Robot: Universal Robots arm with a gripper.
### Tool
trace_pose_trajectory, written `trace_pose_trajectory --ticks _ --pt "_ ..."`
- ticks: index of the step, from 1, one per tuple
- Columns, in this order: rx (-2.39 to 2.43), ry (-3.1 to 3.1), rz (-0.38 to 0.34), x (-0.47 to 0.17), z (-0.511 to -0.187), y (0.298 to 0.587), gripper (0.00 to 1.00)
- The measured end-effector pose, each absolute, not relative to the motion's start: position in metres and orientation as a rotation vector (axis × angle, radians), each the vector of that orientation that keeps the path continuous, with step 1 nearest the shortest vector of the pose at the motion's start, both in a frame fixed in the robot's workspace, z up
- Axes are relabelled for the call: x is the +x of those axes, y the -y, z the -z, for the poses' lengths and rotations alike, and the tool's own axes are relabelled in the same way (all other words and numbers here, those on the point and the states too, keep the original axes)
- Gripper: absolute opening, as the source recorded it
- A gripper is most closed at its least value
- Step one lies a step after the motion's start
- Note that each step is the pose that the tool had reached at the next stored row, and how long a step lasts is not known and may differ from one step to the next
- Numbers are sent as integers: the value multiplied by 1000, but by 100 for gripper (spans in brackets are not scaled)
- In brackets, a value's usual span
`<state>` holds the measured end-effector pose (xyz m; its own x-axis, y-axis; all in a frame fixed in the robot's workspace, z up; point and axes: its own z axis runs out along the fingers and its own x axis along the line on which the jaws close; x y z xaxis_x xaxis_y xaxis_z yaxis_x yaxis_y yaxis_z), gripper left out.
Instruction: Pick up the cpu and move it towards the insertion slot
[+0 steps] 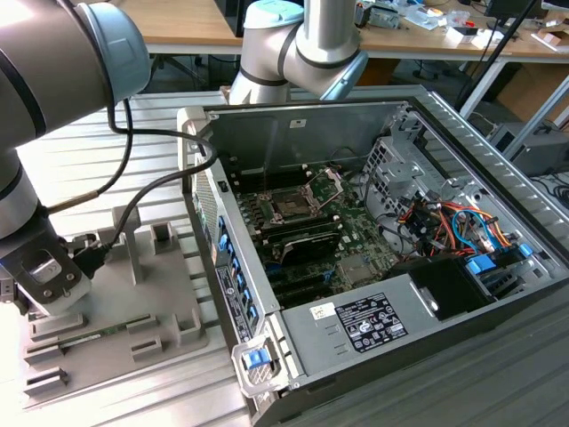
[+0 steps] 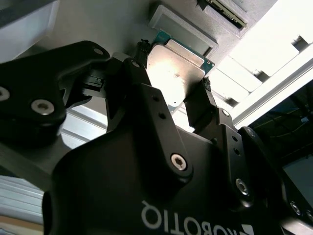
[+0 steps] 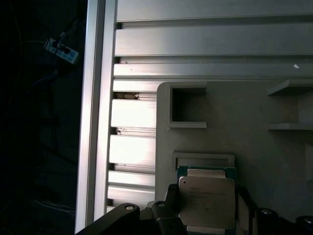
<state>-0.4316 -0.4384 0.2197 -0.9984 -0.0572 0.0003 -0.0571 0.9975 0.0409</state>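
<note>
– Where is the cpu point(image 3: 206, 201)?
– Between the black fingers point(image 2: 208, 98) of the end effector point(image 2: 172, 68), silvery top facing the cameras in both wrist views. One finger presses on each of two opposite edges, so the end effector is clenched on it.
– Is it off the tray?
– I cannot tell. It sits right over the grey tray point(image 1: 169, 302), just beside a raised rectangular frame on the tray's surface.
– And the insertion slot point(image 1: 293, 203)?
– Well apart from it. In the exterior view the slot lies on the green board inside the open computer case point(image 1: 373, 320), its metal bracket hinged up. The tray is outside the case, on the exterior view's left, on the slatted metal worktop point(image 1: 71, 160).
– The arm point(image 1: 53, 71)?
– It reaches down over the tray at that left edge.
</note>
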Motion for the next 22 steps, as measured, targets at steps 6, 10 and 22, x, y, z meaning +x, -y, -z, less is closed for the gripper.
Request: trace_pose_trajectory --ticks 6,10,22 --pt "90 3138 64 -432 -222 438 55" --pt "90 3138 64 -432 -224 438 55" --pt "90 3138 64 -432 -230 438 55"
